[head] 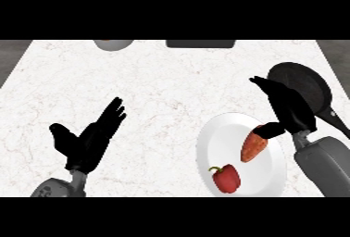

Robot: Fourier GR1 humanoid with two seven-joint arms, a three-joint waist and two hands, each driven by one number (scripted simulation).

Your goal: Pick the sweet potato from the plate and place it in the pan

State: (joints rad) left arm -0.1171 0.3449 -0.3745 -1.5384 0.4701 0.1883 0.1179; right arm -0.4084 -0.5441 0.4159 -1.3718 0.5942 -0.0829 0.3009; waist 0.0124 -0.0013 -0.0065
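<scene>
White marble counter [157,92]. Plate [219,139] holds sweet potato [253,146] and red pepper [226,178]; pan [308,88] beside. Right hand [290,104] fingers straight, thumb touching potato. Left hand [92,136] open, resting.

White marble counter [171,83], plate [273,185], dark pan [304,85] on it

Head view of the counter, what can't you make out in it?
- Dark round pan: the right hand covers its near-left part.
- Orange sweet potato on the white plate: thumb hides its top end; contact unclear.
- Grey round object and dark flat object: cut by the top edge.
</scene>
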